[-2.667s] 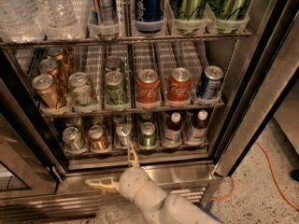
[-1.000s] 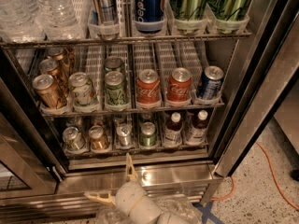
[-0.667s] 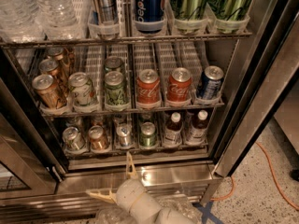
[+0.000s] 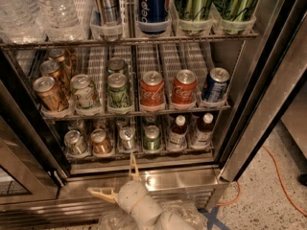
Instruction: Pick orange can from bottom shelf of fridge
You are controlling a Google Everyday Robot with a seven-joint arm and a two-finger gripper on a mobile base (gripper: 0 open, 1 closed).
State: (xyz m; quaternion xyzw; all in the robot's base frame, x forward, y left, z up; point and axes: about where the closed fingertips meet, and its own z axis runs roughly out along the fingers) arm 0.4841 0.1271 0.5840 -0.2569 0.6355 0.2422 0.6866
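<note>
While upright on the bottom shelf (image 4: 165,153), top up: orange can (image 4: 101,142), claw (image 4: 116,178) wide apart below.

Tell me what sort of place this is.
Probably an office pantry or shop: a steel drinks fridge, wire shelves of cans and bottles, speckled floor. The gripper hovers open below the bottom shelf.

The gripper (image 4: 110,173) sits at the bottom edge of the view, left of centre. It has two slender fingers (image 4: 133,169), cream-yellow, flat and tapering to thin tips, splayed wide apart. The wrist (image 4: 133,199) is a smooth, rounded housing in pale grey-white, crossed by a faint tan band. The arm (image 4: 168,222) has the same off-white casing in bulbous segments.
</note>
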